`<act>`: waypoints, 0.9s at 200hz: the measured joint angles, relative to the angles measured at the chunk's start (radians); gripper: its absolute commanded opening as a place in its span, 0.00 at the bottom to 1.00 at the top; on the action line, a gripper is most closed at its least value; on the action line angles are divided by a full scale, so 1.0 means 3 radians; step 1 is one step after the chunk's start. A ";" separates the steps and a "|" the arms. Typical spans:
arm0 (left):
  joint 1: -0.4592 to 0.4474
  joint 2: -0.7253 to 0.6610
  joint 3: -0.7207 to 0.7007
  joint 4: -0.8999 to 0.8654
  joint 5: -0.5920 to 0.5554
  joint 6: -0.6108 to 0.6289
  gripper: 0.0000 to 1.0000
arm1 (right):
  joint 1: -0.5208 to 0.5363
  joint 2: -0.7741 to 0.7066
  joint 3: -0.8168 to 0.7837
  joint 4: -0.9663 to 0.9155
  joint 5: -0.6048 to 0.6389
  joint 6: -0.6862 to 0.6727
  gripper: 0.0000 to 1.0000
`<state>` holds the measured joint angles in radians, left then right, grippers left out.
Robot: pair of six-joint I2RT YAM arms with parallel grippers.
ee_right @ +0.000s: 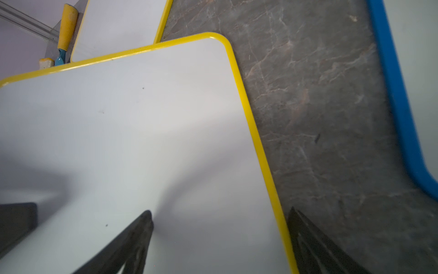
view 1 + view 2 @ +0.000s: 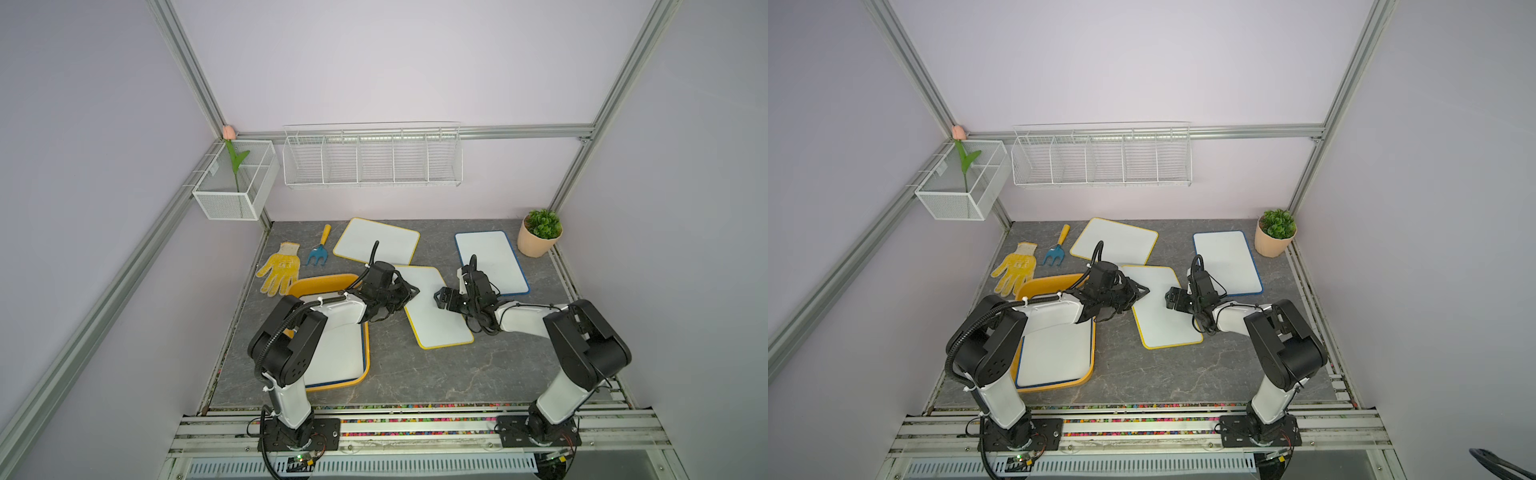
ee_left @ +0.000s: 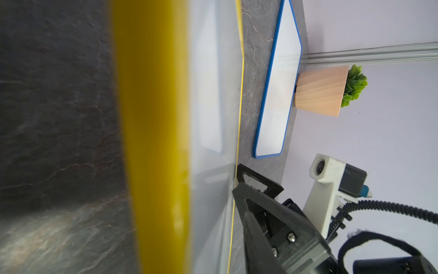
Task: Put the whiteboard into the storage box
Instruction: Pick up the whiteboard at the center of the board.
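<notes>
Yellow-rimmed whiteboard [image 2: 436,320], white face, rounded corners, left side raised off grey table [image 2: 415,374]. Right claw [image 2: 440,299] spread astride one edge. Left claw [image 2: 411,291] at the opposite edge; grip unclear.

Orange-yellow is the storage box [image 2: 316,284], white the yellow-rimmed whiteboard [image 2: 436,320] (and the blue-rimmed whiteboard [image 2: 494,249]), veined grey the table [image 2: 415,374]

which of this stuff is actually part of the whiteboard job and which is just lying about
Job: storage box, stored blue-edged whiteboard, middle yellow-edged whiteboard, rear yellow-edged whiteboard, right blue-edged whiteboard.
Lying about: glove, garden fork, potted plant, wire rack, mesh basket, tulip.
</notes>
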<state>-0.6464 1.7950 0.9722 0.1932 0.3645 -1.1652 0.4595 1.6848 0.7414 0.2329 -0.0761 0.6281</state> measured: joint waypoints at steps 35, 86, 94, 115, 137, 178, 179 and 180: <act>-0.0008 -0.0004 0.0061 -0.0103 -0.0009 0.0066 0.24 | 0.0000 -0.0177 -0.0033 -0.0300 0.0000 0.0056 0.91; -0.0010 -0.0072 0.0215 -0.0258 -0.0027 0.0195 0.09 | -0.0004 -0.0427 -0.0060 -0.0671 0.0046 0.0062 0.90; -0.0010 -0.0089 0.0249 -0.0314 -0.0036 0.0259 0.08 | -0.0006 -0.0462 -0.0062 -0.0735 0.0062 0.0052 0.90; -0.0017 -0.0120 0.0319 -0.0465 -0.0056 0.0406 0.05 | -0.0006 -0.0563 -0.0086 -0.0913 0.0104 0.0024 0.90; -0.0024 -0.0159 0.0422 -0.0614 -0.0042 0.0589 0.00 | -0.0006 -0.0693 -0.0099 -0.1111 0.0153 -0.0014 0.90; -0.0017 -0.0483 0.0562 -0.0959 0.0015 0.0959 0.00 | -0.0006 -0.1072 -0.0100 -0.1354 0.0272 -0.0055 0.90; -0.0017 -0.0493 0.0565 -0.0969 0.0015 0.0966 0.00 | -0.0006 -0.1080 -0.0100 -0.1356 0.0277 -0.0055 0.90; -0.0014 -0.0512 0.0567 -0.0984 0.0014 0.0980 0.00 | -0.0006 -0.1095 -0.0100 -0.1362 0.0281 -0.0055 0.90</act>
<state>-0.6506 1.6413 1.1423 -0.1020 0.3687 -0.8711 0.4576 1.3563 0.7113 -0.1757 0.0082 0.6117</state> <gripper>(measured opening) 0.068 0.900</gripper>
